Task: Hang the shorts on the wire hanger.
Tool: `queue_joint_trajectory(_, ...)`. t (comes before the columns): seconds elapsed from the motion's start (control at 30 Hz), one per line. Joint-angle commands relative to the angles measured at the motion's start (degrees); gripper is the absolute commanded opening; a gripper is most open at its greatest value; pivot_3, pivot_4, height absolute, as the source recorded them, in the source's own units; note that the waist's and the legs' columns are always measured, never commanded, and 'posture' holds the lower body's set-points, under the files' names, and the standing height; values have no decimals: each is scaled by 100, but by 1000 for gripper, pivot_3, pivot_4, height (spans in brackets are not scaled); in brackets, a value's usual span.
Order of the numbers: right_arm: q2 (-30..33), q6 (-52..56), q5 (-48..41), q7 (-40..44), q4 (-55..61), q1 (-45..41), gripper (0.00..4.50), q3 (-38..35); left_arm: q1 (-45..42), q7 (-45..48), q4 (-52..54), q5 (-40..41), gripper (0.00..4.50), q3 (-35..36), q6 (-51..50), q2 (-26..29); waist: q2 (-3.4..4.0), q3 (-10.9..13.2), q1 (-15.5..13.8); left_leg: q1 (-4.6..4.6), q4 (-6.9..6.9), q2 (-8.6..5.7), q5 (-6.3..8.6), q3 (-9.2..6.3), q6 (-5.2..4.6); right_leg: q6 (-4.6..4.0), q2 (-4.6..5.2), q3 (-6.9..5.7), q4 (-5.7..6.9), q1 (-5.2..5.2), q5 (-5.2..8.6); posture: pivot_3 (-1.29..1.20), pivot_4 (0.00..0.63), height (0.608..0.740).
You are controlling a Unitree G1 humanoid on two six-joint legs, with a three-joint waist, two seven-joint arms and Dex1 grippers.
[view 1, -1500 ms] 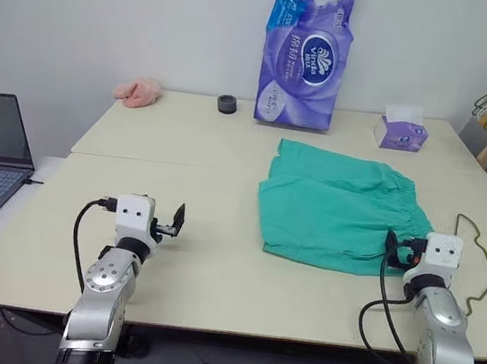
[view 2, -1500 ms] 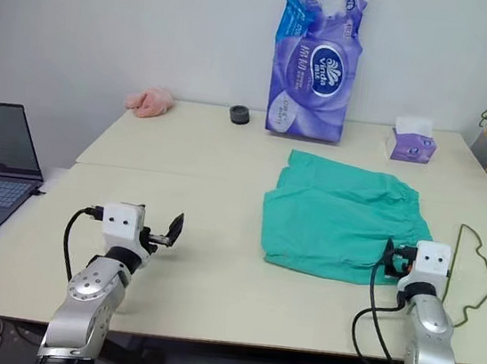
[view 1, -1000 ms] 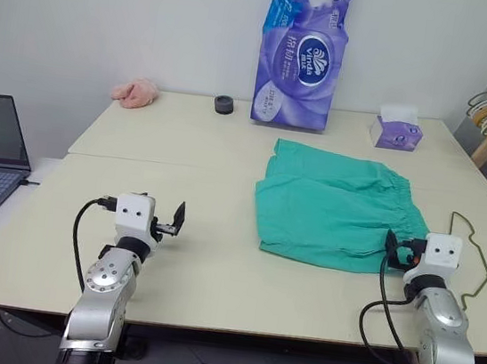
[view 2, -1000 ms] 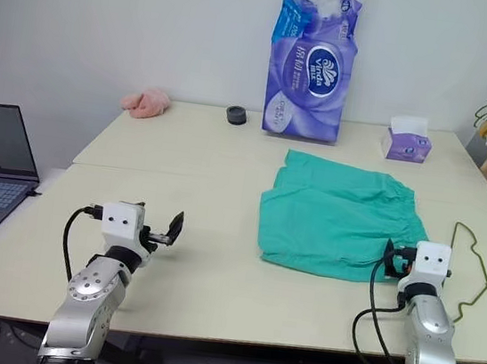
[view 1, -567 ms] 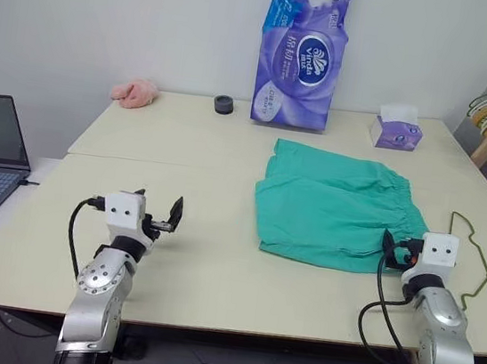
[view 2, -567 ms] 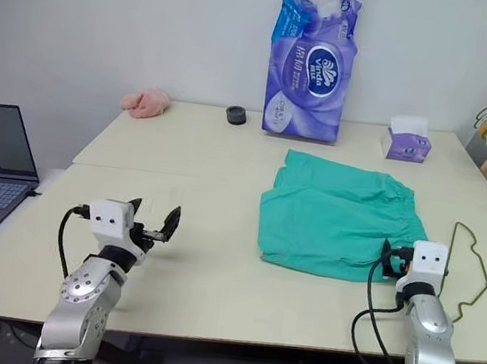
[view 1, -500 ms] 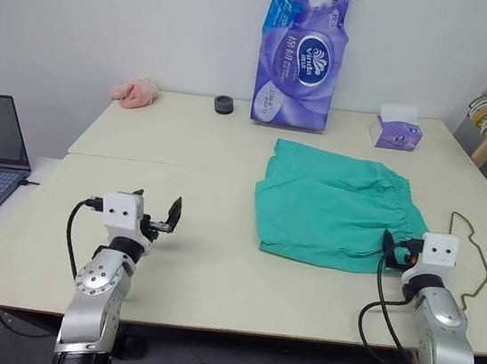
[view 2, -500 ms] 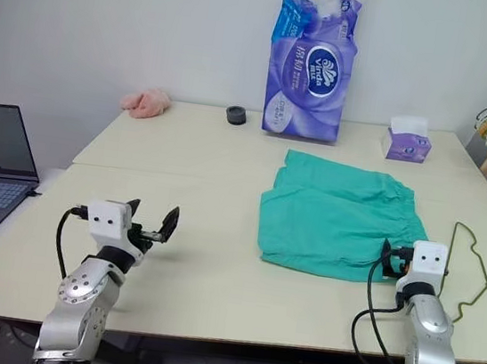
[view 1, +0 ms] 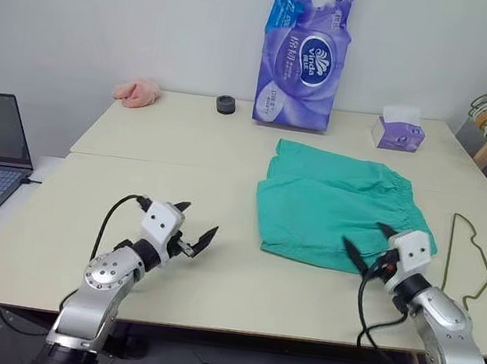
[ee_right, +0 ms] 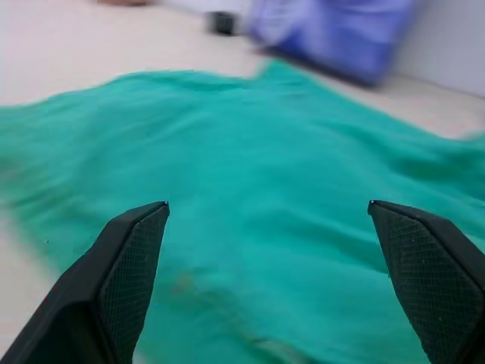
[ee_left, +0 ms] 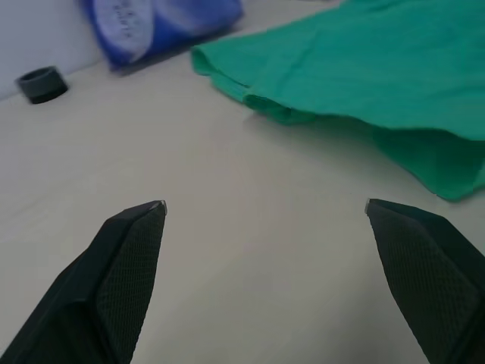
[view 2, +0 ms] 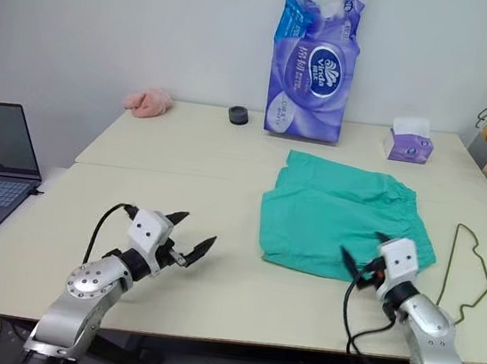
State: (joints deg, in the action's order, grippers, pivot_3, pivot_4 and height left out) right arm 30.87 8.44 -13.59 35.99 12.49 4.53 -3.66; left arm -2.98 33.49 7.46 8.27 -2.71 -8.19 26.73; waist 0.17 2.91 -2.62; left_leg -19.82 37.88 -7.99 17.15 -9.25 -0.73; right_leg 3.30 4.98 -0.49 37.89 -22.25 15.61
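Right wrist view, shorts ahead of right pincer

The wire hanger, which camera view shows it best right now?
The right eye view: the wire hanger lies whole on the table's right side, just past the shorts, its hook toward the right. The left eye view shows it too, closer to the picture's edge. In both wrist views I cannot make it out.

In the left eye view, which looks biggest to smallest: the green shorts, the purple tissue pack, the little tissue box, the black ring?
1. shorts
2. purple tissue pack, though it stands farther back
3. tissue box
4. black ring
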Motion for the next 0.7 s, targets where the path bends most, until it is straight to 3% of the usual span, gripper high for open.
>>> queue_joint_trajectory(0.03,460,67,-160,658,513,140,4500,56,-502,515,-133,-336,4467,-521,228,184,-1,-1,4,0,2,0,6,2,-11,4,0,1,-3,1,-5,-66,0,740)
queue_joint_trajectory(0.3,981,280,-187,1097,991,529,4500,32,-1477,1023,-1252,-931,4467,-1468,524,-95,-12,-4,128,-1,5,14,10,5,-16,1,-9,-2,-8,2,-16,-103,0,740)
queue_joint_trajectory(0.47,989,319,-184,1014,1023,530,4500,-63,-2099,509,-2377,-1743,4467,-1852,1351,-393,-29,-4,156,-1,8,16,9,8,-15,4,-11,-1,-11,3,-20,-113,0,740)
queue_joint_trajectory(0.7,1045,283,-97,958,968,602,4500,-245,-2628,194,-3431,-2204,4467,-2082,2068,-868,-43,-13,159,-5,10,17,-1,10,3,5,-11,-1,-21,5,-24,-138,0,740)
